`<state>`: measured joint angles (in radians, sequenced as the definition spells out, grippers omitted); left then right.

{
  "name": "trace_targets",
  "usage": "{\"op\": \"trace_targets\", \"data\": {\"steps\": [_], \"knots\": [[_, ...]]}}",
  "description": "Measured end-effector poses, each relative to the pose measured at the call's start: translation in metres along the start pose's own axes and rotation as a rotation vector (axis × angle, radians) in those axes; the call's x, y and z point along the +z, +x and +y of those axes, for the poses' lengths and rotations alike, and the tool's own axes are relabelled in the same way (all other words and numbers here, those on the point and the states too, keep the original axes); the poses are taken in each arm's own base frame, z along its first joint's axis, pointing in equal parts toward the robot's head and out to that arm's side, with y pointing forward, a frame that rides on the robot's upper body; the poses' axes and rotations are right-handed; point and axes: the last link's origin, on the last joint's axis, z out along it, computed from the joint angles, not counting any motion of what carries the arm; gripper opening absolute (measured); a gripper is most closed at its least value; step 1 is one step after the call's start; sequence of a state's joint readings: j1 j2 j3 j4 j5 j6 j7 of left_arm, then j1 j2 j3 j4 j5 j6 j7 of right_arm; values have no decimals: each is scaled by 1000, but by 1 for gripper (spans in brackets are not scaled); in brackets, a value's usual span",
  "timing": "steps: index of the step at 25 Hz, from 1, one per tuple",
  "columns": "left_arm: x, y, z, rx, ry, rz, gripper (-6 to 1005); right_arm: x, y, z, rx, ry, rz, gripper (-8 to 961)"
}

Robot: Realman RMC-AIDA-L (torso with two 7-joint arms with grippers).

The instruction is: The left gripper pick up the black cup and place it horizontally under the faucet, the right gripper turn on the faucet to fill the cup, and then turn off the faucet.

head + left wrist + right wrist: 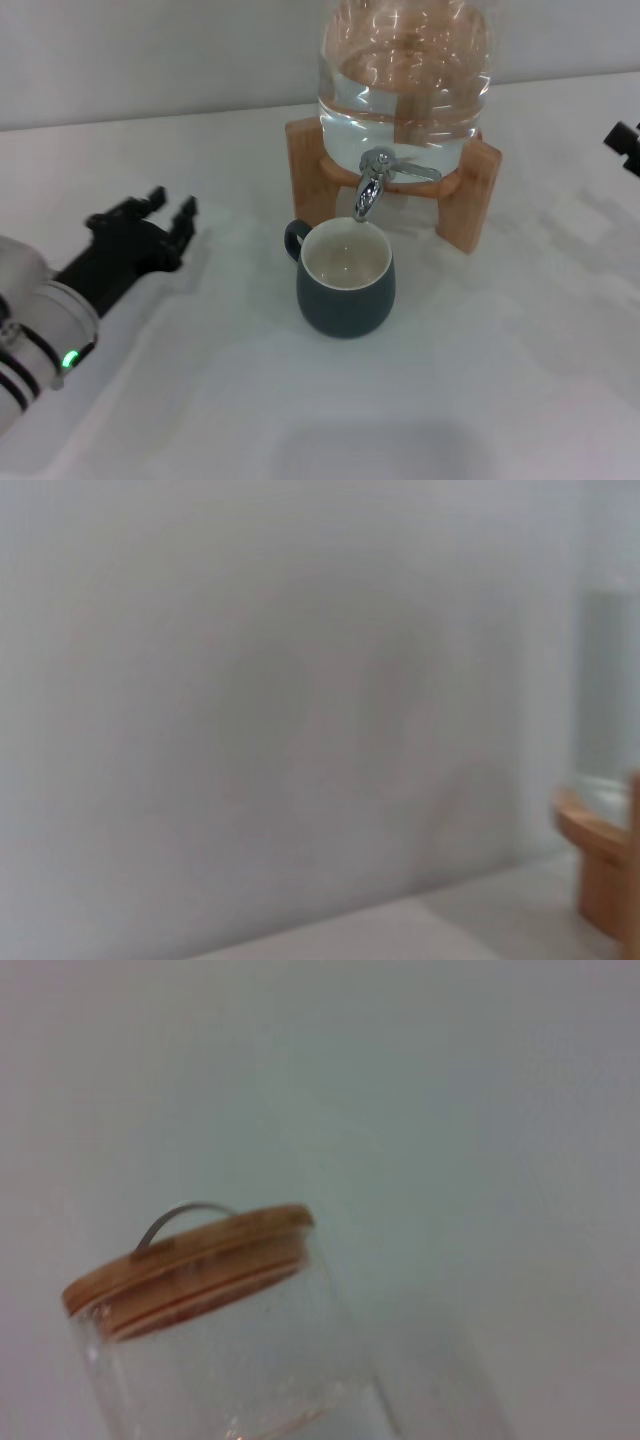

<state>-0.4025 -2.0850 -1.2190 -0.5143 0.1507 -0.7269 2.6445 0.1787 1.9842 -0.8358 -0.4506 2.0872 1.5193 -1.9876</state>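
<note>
The black cup stands upright on the white table, its cream inside showing and its handle toward the left. Directly above its rim hangs the chrome faucet, fitted to a clear glass jar holding water. My left gripper is held above the table well left of the cup, open, with nothing between its fingers. Only a black tip of my right gripper shows at the right edge, far from the faucet.
The jar sits on a wooden stand behind the cup. In the right wrist view the jar's wooden lid with a wire handle shows. A white wall rises behind the table.
</note>
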Motion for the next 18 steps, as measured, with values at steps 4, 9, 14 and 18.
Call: {"op": "trace_targets", "data": {"steps": [4,9,14,18], "knots": [[-7,5,-16,-66,71,36,392,4,5,4,-3,-44,63,841],[-10,12,-25,-121,108,73,392,12,13,9,-9,-100,131,841],[-14,19,-42,-243,166,115,393,16,20,15,5,-136,177,841],[-18,19,-50,-284,193,123,393,16,23,22,12,-174,188,841]]}}
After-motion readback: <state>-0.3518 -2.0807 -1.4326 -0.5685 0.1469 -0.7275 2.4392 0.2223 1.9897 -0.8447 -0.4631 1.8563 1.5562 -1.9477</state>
